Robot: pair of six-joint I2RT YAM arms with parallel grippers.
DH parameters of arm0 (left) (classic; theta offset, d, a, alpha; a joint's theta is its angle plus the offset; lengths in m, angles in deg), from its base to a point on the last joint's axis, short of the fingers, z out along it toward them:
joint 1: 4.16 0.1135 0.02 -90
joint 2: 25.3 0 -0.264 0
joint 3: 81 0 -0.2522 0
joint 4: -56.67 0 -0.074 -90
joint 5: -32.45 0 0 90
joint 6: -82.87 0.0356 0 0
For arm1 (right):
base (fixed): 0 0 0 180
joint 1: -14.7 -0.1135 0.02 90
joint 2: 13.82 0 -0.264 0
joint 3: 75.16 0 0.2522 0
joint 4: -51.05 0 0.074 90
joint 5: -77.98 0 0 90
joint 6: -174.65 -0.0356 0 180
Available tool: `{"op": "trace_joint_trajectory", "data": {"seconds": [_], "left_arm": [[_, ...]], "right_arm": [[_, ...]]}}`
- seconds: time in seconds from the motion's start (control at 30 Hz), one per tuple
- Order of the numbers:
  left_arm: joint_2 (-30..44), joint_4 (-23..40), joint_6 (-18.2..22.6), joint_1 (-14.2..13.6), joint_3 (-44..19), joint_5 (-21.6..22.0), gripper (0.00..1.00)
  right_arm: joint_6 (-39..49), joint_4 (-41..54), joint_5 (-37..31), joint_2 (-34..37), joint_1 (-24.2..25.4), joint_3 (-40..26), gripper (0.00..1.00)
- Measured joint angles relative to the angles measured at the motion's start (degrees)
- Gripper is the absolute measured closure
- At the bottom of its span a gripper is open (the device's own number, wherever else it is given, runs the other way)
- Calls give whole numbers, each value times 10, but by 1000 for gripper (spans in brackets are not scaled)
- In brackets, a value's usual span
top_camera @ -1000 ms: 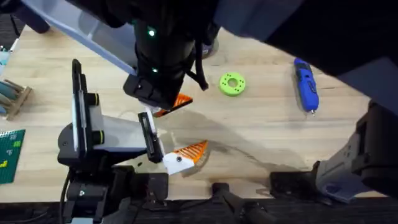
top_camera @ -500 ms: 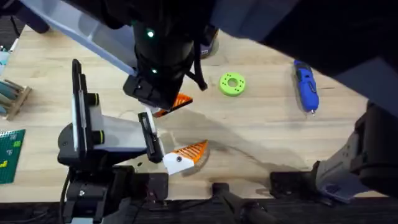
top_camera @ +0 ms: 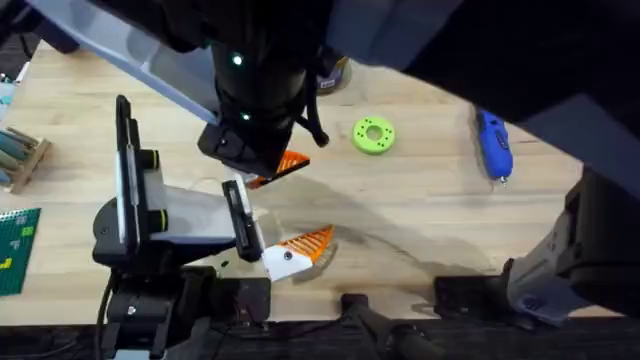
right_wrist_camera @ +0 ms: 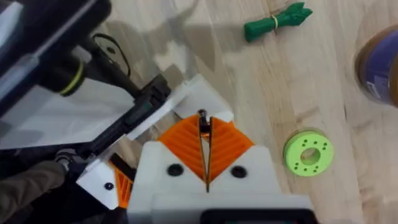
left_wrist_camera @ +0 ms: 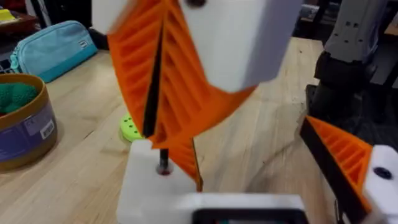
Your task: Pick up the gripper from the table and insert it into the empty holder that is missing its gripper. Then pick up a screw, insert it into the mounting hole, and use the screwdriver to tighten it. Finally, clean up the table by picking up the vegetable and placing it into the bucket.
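The pale wooden table (top_camera: 420,215) is showing a light tan grain. The small ribbed triangular wedge (top_camera: 305,243) is showing bright orange on a white plastic block. The round perforated plastic disc (top_camera: 374,135) is glowing lime green — the slim plastic screwdriver (top_camera: 492,142) is showing deep blue. The small elongated toy vegetable (right_wrist_camera: 277,22) is appearing dark green. The round tub (left_wrist_camera: 22,121) is showing orange-tan with a dark blue label band — inside, something green.
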Motion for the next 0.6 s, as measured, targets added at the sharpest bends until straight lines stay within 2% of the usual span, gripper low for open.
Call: {"op": "trace_joint_trajectory", "data": {"seconds": [0.6], "left_arm": [[0,0,0,0,0,0,15]], "right_arm": [[0,4,0,0,0,0,996]]}}
